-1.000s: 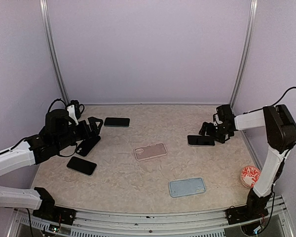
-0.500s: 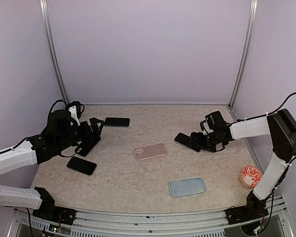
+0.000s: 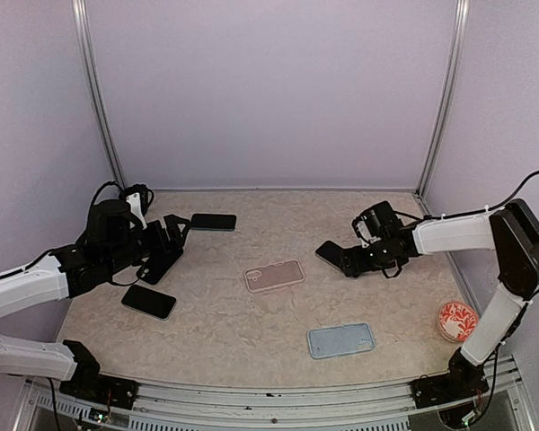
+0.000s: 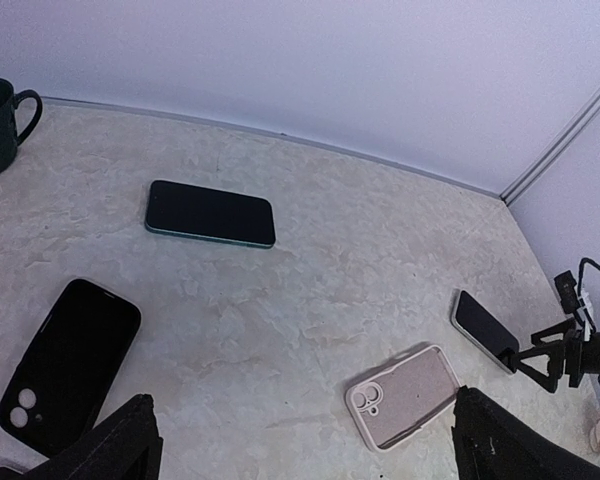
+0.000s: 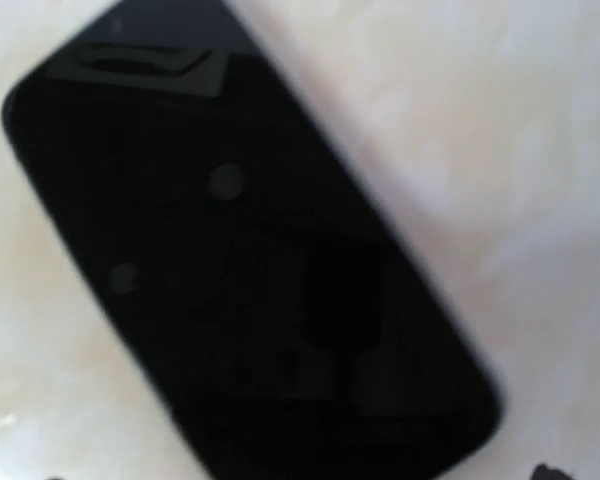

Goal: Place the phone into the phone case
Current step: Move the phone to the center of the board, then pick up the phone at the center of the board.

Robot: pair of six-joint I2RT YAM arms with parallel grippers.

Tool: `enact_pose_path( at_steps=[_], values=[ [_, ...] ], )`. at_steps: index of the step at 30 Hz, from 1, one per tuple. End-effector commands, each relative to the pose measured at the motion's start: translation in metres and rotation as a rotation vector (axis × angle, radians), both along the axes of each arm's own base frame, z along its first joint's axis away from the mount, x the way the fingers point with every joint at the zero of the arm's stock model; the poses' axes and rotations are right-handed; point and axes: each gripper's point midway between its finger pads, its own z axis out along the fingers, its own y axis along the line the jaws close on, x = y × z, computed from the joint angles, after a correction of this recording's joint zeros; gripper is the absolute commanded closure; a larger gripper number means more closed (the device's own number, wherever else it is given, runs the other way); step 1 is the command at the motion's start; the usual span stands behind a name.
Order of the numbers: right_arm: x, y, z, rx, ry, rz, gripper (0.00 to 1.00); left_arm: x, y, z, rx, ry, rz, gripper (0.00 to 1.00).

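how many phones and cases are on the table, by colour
black ones: 4
pink one: 1
blue one: 1
total: 6

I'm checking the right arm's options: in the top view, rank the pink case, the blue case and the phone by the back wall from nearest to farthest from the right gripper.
From the right gripper:
1. Pink case, just to its left, mid-table.
2. Blue case, toward the near edge.
3. Phone by the back wall, far left.
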Motion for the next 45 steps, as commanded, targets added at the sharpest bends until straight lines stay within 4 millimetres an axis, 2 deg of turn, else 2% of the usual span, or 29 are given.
enact_pose_path(
  at_steps=[1, 5, 8, 11, 16, 23, 30, 35, 45],
  values=[
    [0.03, -0.008, 0.023, -0.142, -0.145, 0.071, 0.0, -0.001, -0.004, 0.007, -0.016, -0.02, -0.014, 0.01],
    [0.038, 0.002, 0.022, -0.138, -0.233, 0.176, 0.01, -0.002, -0.005, 0.009, -0.022, -0.02, -0.02, 0.01],
    [0.037, 0.015, 0.032, -0.105, -0.355, 0.288, 0.0, -0.004, -0.003, 0.01, -0.019, -0.02, -0.018, 0.01],
    [0.039, 0.022, 0.034, -0.094, -0.358, 0.338, 0.01, -0.005, -0.001, 0.015, -0.024, -0.033, -0.012, 0.01],
    [0.045, 0.02, 0.029, -0.075, -0.297, 0.329, 0.01, -0.007, 0.001, 0.018, -0.032, -0.04, -0.009, 0.01],
    [0.043, 0.012, -0.001, -0.067, -0.171, 0.345, 0.01, -0.009, 0.001, 0.013, -0.038, -0.031, -0.011, 0.01],
    [0.038, 0.01, -0.008, -0.021, -0.134, 0.348, 0.0, -0.01, 0.002, 0.014, -0.038, -0.034, -0.009, 0.01],
    [0.031, 0.017, -0.014, 0.025, -0.1, 0.387, 0.01, -0.009, 0.002, 0.01, -0.034, -0.024, -0.01, 0.01],
    [0.029, 0.013, -0.025, 0.007, -0.057, 0.369, 0.01, -0.009, 0.0, 0.005, -0.029, -0.013, -0.015, 0.01]
  ],
)
